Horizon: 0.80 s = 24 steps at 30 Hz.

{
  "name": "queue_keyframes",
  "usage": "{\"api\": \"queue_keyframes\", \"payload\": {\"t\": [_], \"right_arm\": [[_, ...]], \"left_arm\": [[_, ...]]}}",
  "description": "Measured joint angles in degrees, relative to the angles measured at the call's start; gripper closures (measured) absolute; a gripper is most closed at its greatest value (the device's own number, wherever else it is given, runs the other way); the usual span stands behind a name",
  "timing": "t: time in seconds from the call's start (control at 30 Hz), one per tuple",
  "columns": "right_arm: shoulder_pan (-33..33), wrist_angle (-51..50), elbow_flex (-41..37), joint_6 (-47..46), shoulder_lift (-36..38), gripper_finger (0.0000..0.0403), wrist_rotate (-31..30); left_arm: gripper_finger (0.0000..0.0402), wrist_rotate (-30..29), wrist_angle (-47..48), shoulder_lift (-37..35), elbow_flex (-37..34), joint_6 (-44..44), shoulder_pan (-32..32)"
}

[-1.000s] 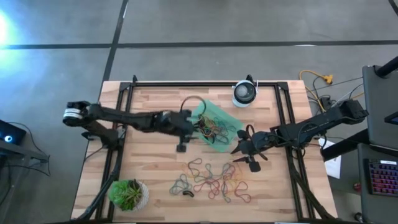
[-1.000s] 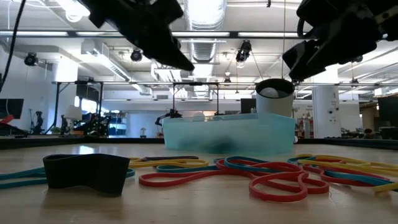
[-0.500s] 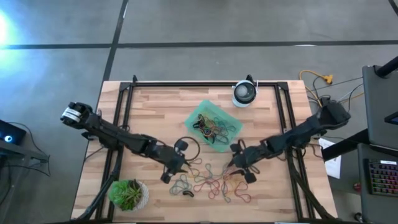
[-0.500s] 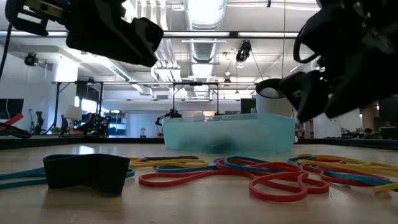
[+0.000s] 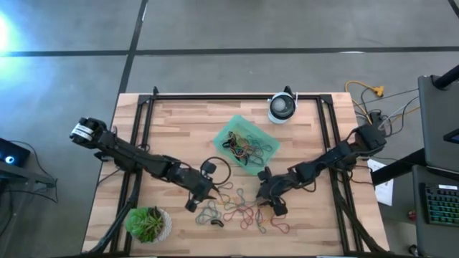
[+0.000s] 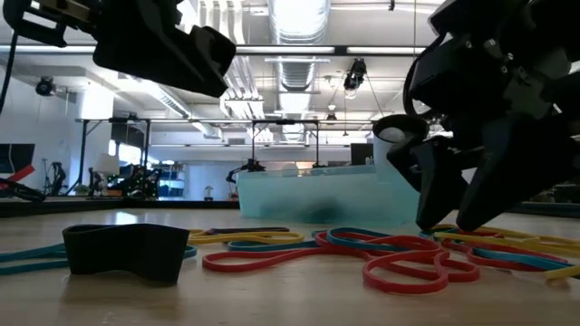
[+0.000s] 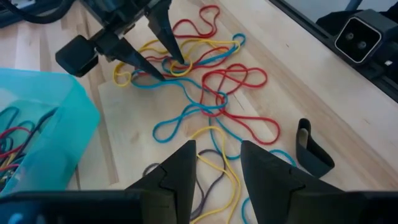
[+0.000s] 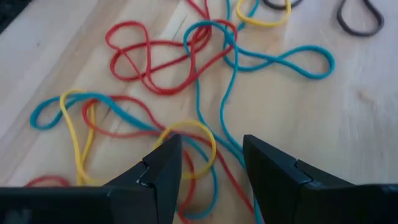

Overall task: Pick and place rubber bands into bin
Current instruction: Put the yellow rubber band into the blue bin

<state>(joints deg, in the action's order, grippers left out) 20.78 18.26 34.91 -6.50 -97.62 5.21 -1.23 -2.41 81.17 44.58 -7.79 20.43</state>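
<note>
Right gripper: the right arm's dark two-finger gripper (image 5: 263,203) was down at the table among the loose bands, near the bin's front corner. Its jaws stood apart, the two tips planted either side of a yellow loop (image 8: 186,140) crossed by blue and red strands; nothing was clamped between them. The left wrist view showed the same fingertips (image 7: 176,58) touching the tangle.

Left gripper: the left arm's dark two-finger gripper (image 5: 195,202) hung over the left edge of the band pile, above the table rather than on it. Its jaws were parted with a clear gap and held nothing.

Rubber bands: the thin elastic loops in red, yellow, blue and grey (image 5: 247,210) lay tangled on the wood in front of the bin, between the two grippers. More bands (image 5: 242,148) were heaped inside the bin.

Wide black band: a broad, flat black rubber loop (image 6: 127,250) lay on the table at the near left side of the pile.

Bin: the shallow square translucent mint-green plastic tray (image 5: 267,141) sat turned cornerwise near the table's middle, behind the loose bands.

Table: the pale wooden slatted tabletop (image 5: 179,122) carried everything.

Other items: a round white-and-black device (image 5: 282,108) stood at the far edge, and a green potted plant (image 5: 147,223) stood at the near left corner.
</note>
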Motion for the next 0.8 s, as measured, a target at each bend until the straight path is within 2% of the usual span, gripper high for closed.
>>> {"api": "queue_keyframes", "payload": {"t": [0.8], "right_arm": [[1.38, 1.33, -0.04, -0.02, 0.92, 0.0295, 0.87]], "left_arm": [[0.029, -0.64, 0.39, 0.02, -0.22, -0.02, -0.05]]}}
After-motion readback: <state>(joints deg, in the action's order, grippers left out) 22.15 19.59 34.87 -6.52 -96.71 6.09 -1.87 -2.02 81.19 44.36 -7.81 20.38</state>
